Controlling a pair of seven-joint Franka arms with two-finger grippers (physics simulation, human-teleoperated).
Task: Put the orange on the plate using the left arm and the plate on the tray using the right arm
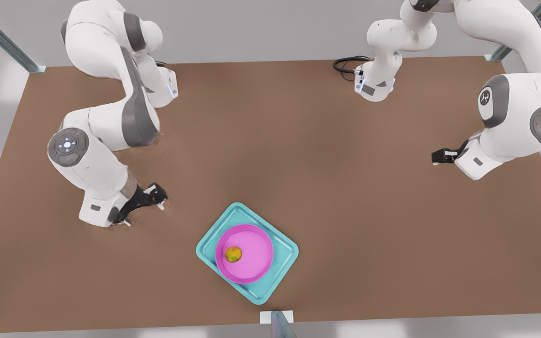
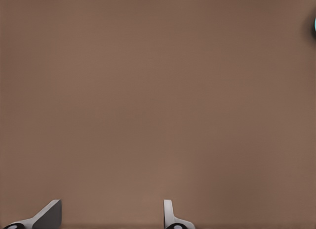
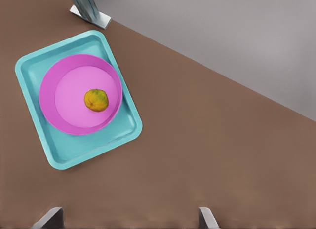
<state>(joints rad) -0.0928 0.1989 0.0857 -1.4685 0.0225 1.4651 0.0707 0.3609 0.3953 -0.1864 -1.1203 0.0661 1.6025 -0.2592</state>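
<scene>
Front view first, and the containers are nested: the teal tray [image 1: 277, 251] lies flat on the brown desk [image 1: 322, 164], turned cornerwise, close to the desk's edge at the bottom of the picture, just short of a small metal post [image 1: 277, 324] standing on that edge. Inside the tray sits the pink plate [image 1: 254, 256], flat and within the tray's rim, pushed toward one end so that a strip of bare teal floor shows at the other. And in the plate is the orange [image 1: 233, 254], resting on the plate's floor a bit off centre, toward the front view's left, clear of the raised rim. Over to the arms: the right gripper [image 1: 161, 198] is on the front view's left, up and to the left of the tray, near it but touching nothing. Its own wrist view looks across at tray, plate and orange stacked together, with its jaws spread wide apart and nothing between them. The left gripper [image 1: 436, 156] is far off on the front view's right, well apart from the tray, pointing toward the middle of the desk. The left wrist view has plain brown desk under it, jaws apart there too, holding nothing. How high either gripper hangs above the desk I cannot tell from these angles.
</scene>
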